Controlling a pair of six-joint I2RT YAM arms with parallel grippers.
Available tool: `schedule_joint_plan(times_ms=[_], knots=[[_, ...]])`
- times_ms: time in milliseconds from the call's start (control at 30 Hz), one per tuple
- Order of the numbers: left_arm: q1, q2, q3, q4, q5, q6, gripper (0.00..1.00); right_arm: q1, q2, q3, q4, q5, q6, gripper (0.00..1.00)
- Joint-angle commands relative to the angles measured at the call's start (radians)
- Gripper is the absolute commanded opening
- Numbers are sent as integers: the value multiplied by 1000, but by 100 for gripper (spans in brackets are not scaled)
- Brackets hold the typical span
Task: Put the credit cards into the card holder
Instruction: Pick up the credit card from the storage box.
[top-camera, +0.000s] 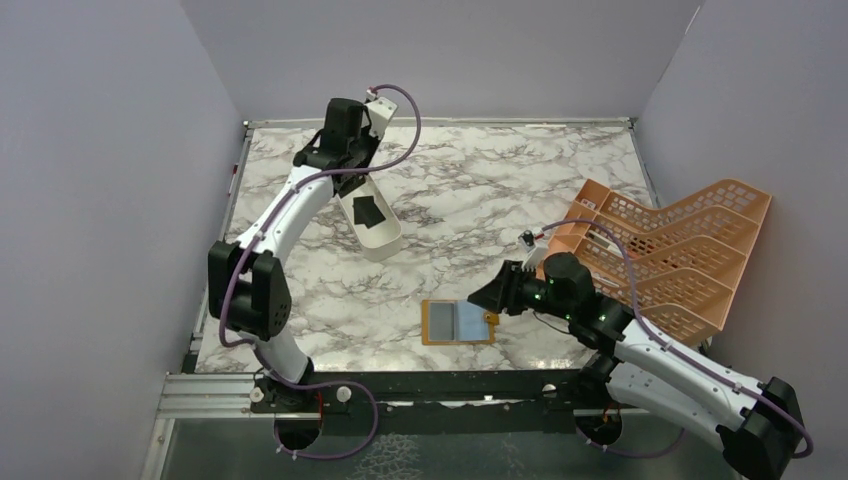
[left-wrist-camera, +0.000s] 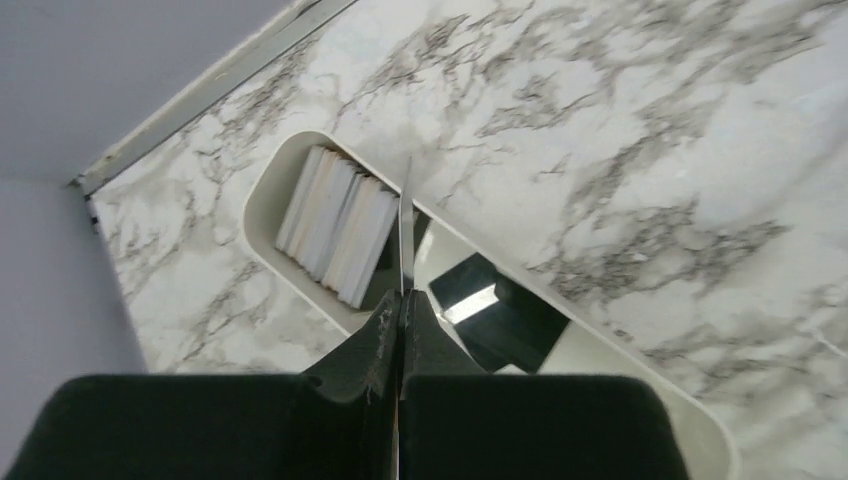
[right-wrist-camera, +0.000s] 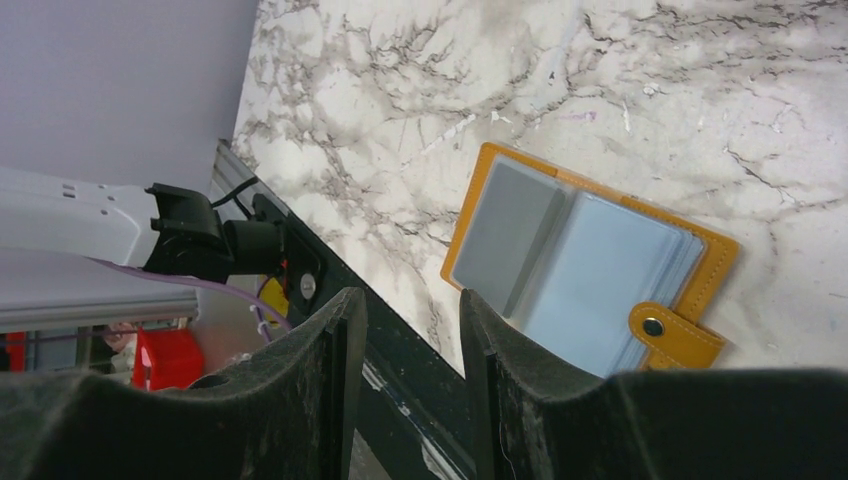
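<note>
Currently your left pincer (left-wrist-camera: 400, 305) is clamped on one credit card (left-wrist-camera: 405, 225) above the tray (left-wrist-camera: 262, 195). Lift it clear, carry toward five o'clock; the card holder (top-camera: 458, 322) lies open there beside your right pincer (right-wrist-camera: 410, 302), jaws apart.

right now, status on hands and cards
Left hand shut on thin edge-on plastic card over white oval tray. Right hand open near open orange-tan leather card holder. Holder unobstructed.

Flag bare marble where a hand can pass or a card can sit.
Widest bare patch: far-centre marble tabletop, between long white oval tray and orange plastic lattice rack. Smaller one left of open orange leather card holder. Crowded: right side, rack plus right fingers; tray, left fingers pinching a thin card.
</note>
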Motion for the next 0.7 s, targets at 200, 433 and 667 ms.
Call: schedule_joint_plan(times_ms=[200, 433, 667], knots=[[21, -316, -254, 271, 644, -509, 0, 7, 25, 31, 178, -101, 60, 45], [21, -450, -476, 562, 888, -784, 0, 7, 28, 18, 322, -106, 126, 44], [4, -539, -670, 765, 1066, -1101, 0, 7, 13, 19, 406, -42, 171, 40]])
